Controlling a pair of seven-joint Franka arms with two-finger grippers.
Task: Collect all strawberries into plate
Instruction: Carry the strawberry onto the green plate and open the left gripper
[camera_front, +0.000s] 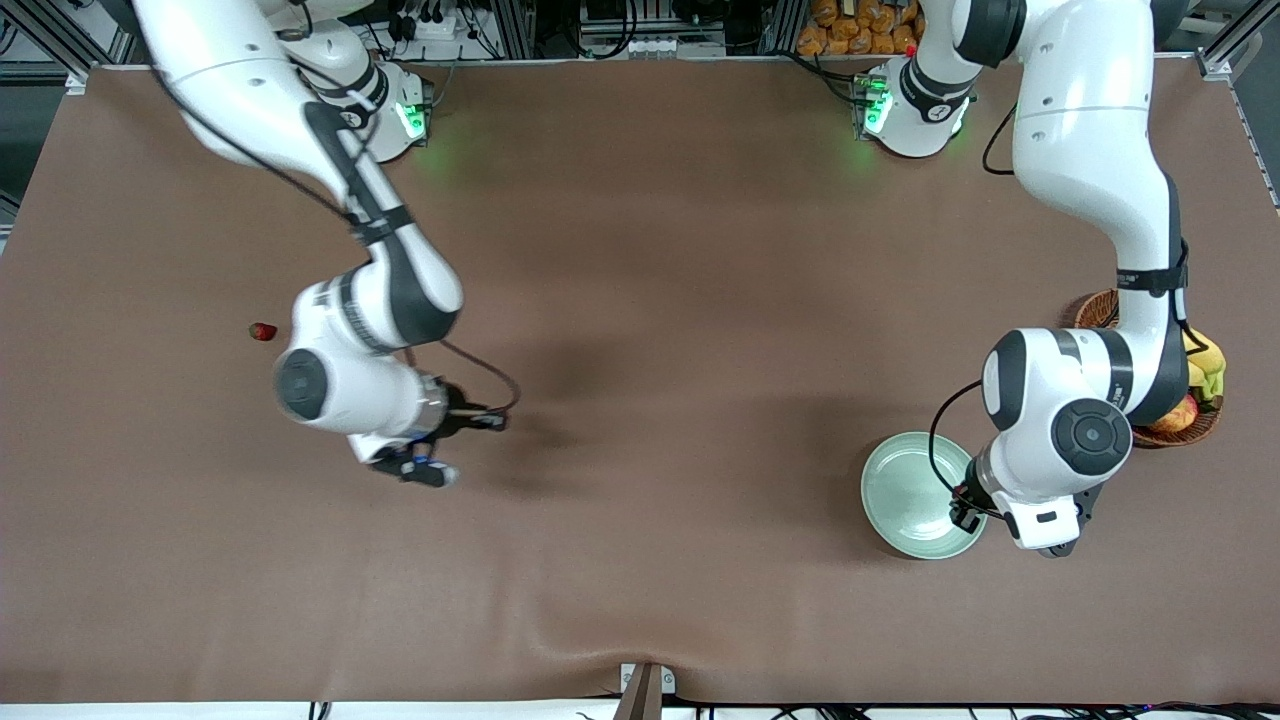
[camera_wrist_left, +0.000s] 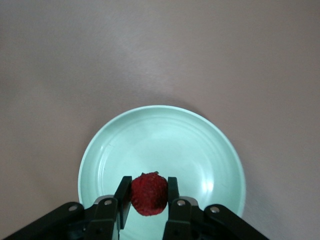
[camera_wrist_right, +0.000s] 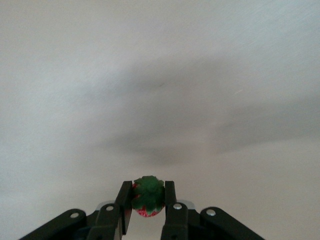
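Over the plate (camera_wrist_left: 100, 165), the left gripper (camera_wrist_left: 148, 197) pinches one strawberry (camera_wrist_left: 149, 194); the right gripper (camera_wrist_right: 147, 199) clamps another strawberry (camera_wrist_right: 148, 196) above bare table. A third strawberry (camera_front: 263, 331) lies at the right arm's ten o'clock. Light, soft and bruisable, I judge: grip gently across the sides.

Three strawberries (camera_front: 262, 331) (camera_wrist_left: 149, 194) (camera_wrist_right: 148, 196) – one plate (camera_front: 905, 478) – one basket (camera_front: 1195, 425)

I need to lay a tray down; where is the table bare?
Bare: the wide middle between right tool and plate. Crowded: the left arm's end, where the left tool holds a strawberry over the plate, basket beside.
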